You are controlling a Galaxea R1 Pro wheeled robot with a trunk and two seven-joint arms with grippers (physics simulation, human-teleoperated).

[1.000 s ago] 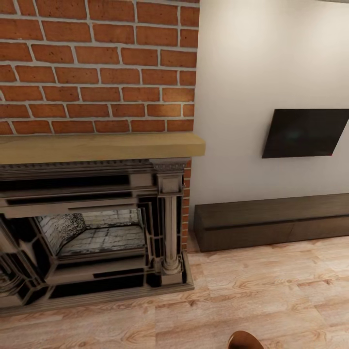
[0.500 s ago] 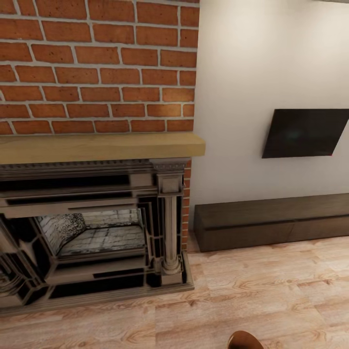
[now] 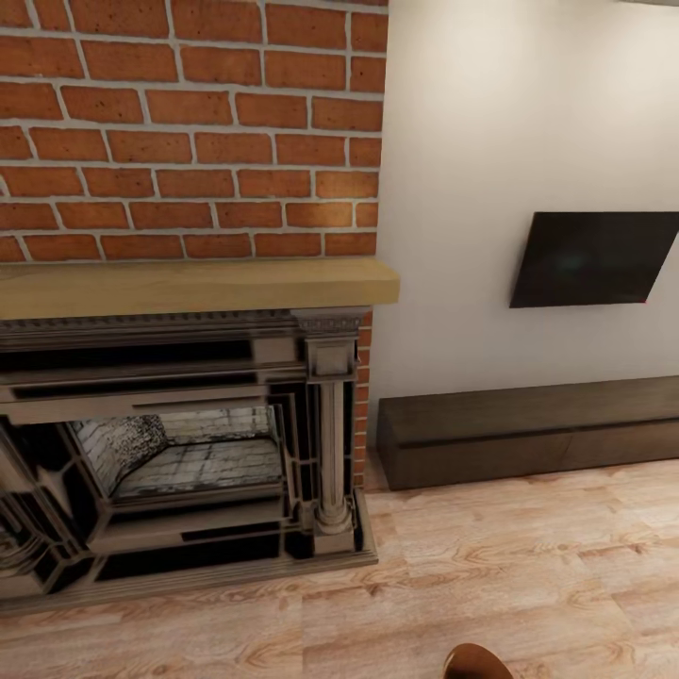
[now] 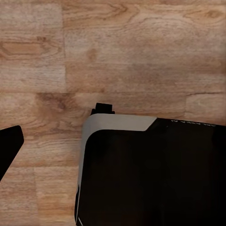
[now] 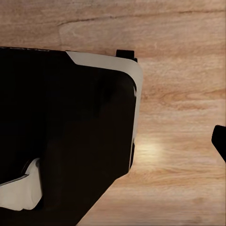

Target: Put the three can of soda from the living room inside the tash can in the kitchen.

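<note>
No soda cans and no trash can were to be made out in any view, so where they lay could not be told.

Head view: a red brick fireplace wall [image 3: 189,132] was faced, with a pale wooden mantel shelf [image 3: 189,286] across it and a dark metal-framed firebox [image 3: 179,453] below at 8 o'clock. A black wall-mounted TV screen [image 3: 594,256] hung at 3 o'clock over a long low dark-brown media bench [image 3: 528,429]. A rounded brown wooden object [image 3: 479,663] was cut off at 6 o'clock and could not be identified.

Both wrist views looked down on light wood plank flooring [image 4: 117,47], with the black, grey-edged robot base [image 4: 155,174] beneath. A dark tip [image 4: 9,148] sat at the frame edge; neither claw's spread could be told.

Judgement: the robot was in transit or searching, in what looked like the living room. Whether cans were held, or how many were binned, was not settled. For good driving, arms should be kept tucked over the base, the hearth plinth and bench corner given a wide berth, and the head panned until a task object is found.
</note>
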